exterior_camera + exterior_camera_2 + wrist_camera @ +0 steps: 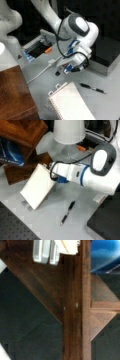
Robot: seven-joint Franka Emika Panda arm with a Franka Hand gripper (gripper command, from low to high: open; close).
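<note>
My gripper (65, 69) is held well above the grey table, at the end of the white arm. It is above and behind the top edge of a white spiral notebook (71, 105). In a front view the gripper (51, 171) sits at the notebook's (37, 186) upper right corner. They do not touch. A small black item (57, 73) is part of the gripper. A black pen (93, 88) lies to the notebook's right, also seen as the pen (67, 213) below the arm. The wrist view shows dark wooden furniture (72, 302), pale shapes (46, 251) at the top and a blue object at the top right.
A wooden cabinet (13, 95) stands at a front view's bottom left. A white cable (41, 72) runs across the table to an open grey box (37, 48) with an orange part (48, 50). A black block (110, 52) is at the right. A white cone (68, 131) stands behind.
</note>
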